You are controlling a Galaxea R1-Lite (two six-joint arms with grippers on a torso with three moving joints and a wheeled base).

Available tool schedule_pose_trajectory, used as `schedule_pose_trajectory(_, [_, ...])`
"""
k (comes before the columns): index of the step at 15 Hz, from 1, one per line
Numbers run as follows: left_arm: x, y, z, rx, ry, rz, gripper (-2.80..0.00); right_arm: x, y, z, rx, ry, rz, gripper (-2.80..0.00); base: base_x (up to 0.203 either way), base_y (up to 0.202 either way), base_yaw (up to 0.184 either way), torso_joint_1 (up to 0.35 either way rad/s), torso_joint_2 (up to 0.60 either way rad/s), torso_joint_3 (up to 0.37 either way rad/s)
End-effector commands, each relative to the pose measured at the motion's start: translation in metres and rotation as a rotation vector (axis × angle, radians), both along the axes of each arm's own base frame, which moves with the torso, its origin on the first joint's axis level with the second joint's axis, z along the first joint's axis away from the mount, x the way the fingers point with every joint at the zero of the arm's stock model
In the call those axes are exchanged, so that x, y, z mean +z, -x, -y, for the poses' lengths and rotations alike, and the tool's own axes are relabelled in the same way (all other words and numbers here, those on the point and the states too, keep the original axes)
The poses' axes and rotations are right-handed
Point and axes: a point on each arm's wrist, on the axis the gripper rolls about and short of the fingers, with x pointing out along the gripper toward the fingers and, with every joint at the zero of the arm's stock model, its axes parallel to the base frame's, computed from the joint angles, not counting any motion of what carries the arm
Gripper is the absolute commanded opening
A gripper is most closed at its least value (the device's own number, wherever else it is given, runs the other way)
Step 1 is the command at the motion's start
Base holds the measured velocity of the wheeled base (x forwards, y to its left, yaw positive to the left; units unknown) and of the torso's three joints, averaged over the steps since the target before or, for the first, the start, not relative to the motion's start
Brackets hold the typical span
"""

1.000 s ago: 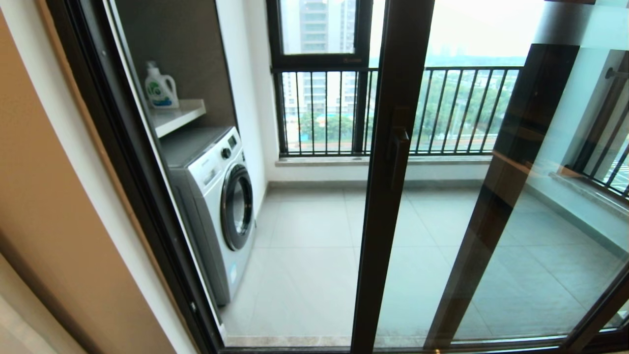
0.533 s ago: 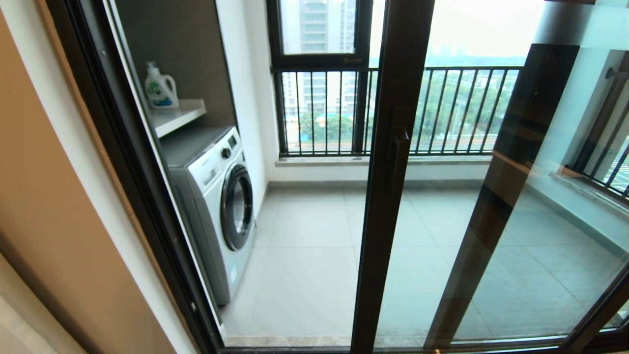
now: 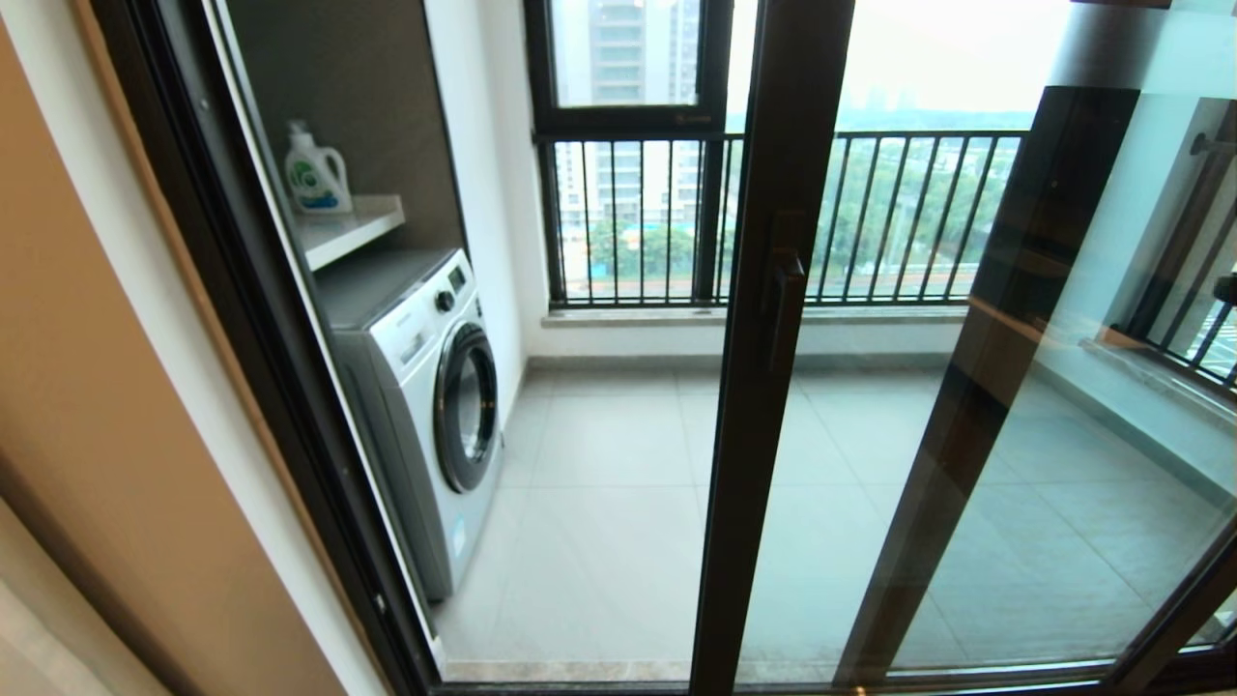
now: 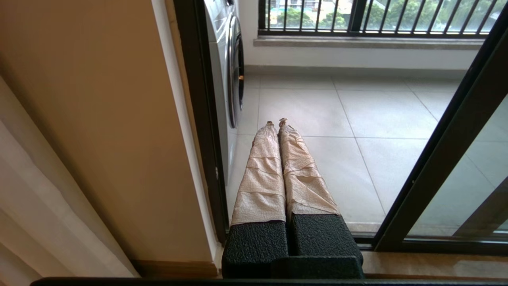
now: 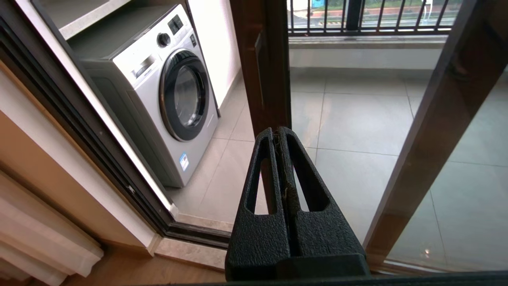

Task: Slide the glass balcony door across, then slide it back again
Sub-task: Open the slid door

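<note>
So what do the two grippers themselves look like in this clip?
The left gripper has long fingers wrapped in crinkled beige tape over a black textured base. The right gripper is bare black textured plastic, each finger tapering with a long cut-out slot. No cables or markings show.

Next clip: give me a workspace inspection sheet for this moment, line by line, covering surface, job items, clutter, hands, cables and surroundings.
Surface: pale tiled balcony floor, bare where visible.
Job's things: glass balcony door partly open, its dark frame stile mid-doorway, bar handle untouched.
Clutter: nothing seen.
Hands: left hand shut, empty, low beside the door jamb; right hand shut, empty, short of the stile; only the right fingertip shows in the head view, at its right edge.
Cables: nothing seen.
Surroundings: washing machine at left, detergent bottle on shelf above it, balcony railing beyond.
</note>
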Motion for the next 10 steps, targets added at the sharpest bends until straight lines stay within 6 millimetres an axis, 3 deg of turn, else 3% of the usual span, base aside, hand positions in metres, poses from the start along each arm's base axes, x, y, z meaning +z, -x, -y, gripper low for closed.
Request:
schedule_pose_trajectory(1, [0.000, 0.000, 0.000, 0.001, 0.000, -0.001, -2.80, 0.000, -0.031, -0.017, 0.007, 0.014, -0.029, -2.80, 0.000, 0.000, 0.000, 0.000, 0.00, 0.000])
schedule_pose_trajectory(5, [0.000, 0.000, 0.000, 0.001, 0.000, -0.001, -2.80, -0.015, -0.080, -0.044, 0.026, 0.042, -0.082, -2.80, 0.000, 0.000, 0.000, 0.000, 0.00, 0.000])
schedule_pose_trajectory(10, [0.000, 0.000, 0.000, 0.001, 0.000, -0.001, -2.80, -0.056, -0.156, -0.084, 0.032, 0.054, -0.104, -2.80, 0.000, 0.000, 0.000, 0.000, 0.00, 0.000])
